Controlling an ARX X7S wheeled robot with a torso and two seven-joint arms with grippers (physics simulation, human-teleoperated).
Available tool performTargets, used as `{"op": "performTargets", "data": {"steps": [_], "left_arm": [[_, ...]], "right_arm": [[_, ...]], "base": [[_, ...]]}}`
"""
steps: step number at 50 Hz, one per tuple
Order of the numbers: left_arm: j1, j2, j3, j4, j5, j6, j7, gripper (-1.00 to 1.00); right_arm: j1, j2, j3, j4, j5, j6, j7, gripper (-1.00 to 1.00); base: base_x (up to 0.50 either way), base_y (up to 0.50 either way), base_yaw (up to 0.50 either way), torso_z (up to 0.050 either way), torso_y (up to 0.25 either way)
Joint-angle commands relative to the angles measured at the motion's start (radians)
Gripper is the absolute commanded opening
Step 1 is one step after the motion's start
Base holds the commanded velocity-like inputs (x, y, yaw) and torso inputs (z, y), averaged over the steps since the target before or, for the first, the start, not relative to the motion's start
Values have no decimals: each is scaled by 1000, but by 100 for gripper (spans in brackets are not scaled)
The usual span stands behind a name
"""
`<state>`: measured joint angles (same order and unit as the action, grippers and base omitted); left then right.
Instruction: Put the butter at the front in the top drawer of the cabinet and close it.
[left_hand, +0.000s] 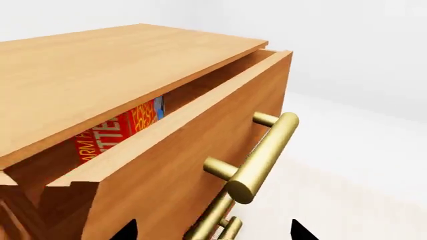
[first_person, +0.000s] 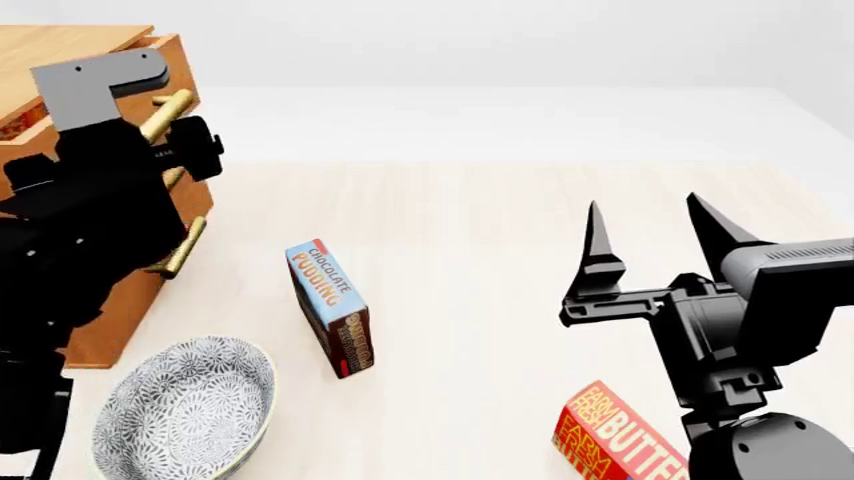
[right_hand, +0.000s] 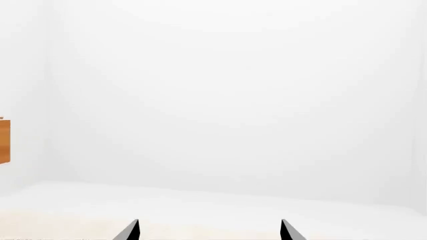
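The cabinet (left_hand: 100, 75) stands at the far left of the table (first_person: 507, 230). Its top drawer (left_hand: 200, 165) is partly open, with the brass handle (left_hand: 267, 155) sticking out. A red butter box (left_hand: 117, 132) lies inside the drawer, seen through the gap. My left gripper (left_hand: 213, 231) is open and empty, just in front of the drawer front below the handle. A second butter box (first_person: 621, 435) lies on the table at the front right, partly behind my right arm. My right gripper (first_person: 654, 235) is open and empty, raised with its fingers pointing up.
A blue chocolate pudding box (first_person: 334, 305) stands on the table's middle left. A patterned bowl (first_person: 187, 410) sits at the front left, near the cabinet's base. My left arm (first_person: 94, 210) covers most of the cabinet front in the head view.
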<state>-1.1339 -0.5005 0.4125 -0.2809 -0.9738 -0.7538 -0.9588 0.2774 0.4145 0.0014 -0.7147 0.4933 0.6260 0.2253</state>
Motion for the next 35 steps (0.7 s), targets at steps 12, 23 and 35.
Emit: {"op": "performTargets", "data": {"steps": [12,23,35], "left_arm": [[89,-152,-115,28,85,44,-209,100],[142,-213,-127,109,169,54,-371,100],[189,-277,-114,501,202,103,-408,100]], "right_arm": [[-1,7,-6,0,5,-2,6,100],[8,13,-10,-17,12,12,15,100],[22,20,-24,-31,8,21,23,100]], "base": [[0,0,0,0,1],[-4,2,8,0,3],[-4,3,10,1,4]]}}
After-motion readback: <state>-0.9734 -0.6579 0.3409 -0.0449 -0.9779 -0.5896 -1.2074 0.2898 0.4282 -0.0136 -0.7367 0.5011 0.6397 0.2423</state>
